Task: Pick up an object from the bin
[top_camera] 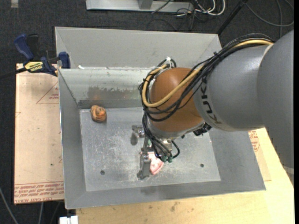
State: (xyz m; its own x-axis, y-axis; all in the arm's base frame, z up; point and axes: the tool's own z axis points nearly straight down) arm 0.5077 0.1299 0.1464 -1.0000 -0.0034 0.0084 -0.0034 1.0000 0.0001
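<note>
The gripper (148,164) hangs low over the bin (112,158) floor, a small pink thing (156,167) right against it, presumably its pick. Whether it has closed, I cannot tell. A brown lump (98,114) sits well away from it.

Grey bin (70,139), floor scuffed whitish. Far left, an orange-brown lump (98,114); near middle, a pink-and-white scrap (156,167). Wrist cover (170,97) brown-orange, cables (243,43) yellow and black.
</note>
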